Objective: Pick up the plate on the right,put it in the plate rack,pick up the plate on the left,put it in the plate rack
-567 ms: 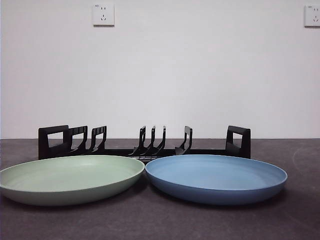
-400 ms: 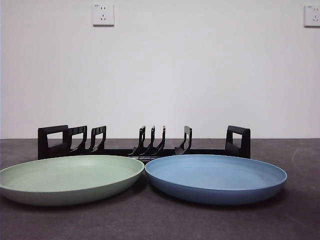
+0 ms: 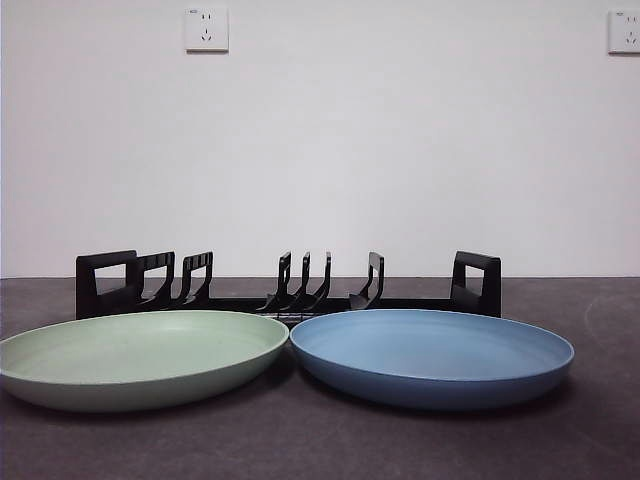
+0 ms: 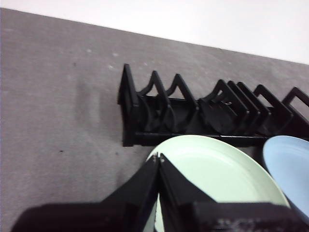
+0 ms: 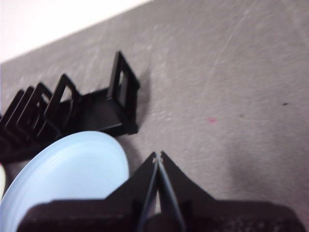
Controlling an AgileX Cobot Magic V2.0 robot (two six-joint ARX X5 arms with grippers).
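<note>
A blue plate (image 3: 432, 352) lies flat on the right and a green plate (image 3: 140, 352) on the left, their rims almost touching. Behind them stands the black plate rack (image 3: 288, 288) with nothing in its slots. In the left wrist view my left gripper (image 4: 159, 158) is shut, hovering over the green plate (image 4: 217, 174) near the rack's end (image 4: 129, 111). My right gripper (image 5: 157, 157) is shut too, above the table beside the blue plate (image 5: 67, 179) and the rack's other end (image 5: 121, 96). Neither gripper shows in the front view.
The dark grey table (image 3: 600, 420) runs to a white wall with two sockets (image 3: 206, 29). Bare table lies outside each end of the rack (image 4: 53, 121) (image 5: 231, 96).
</note>
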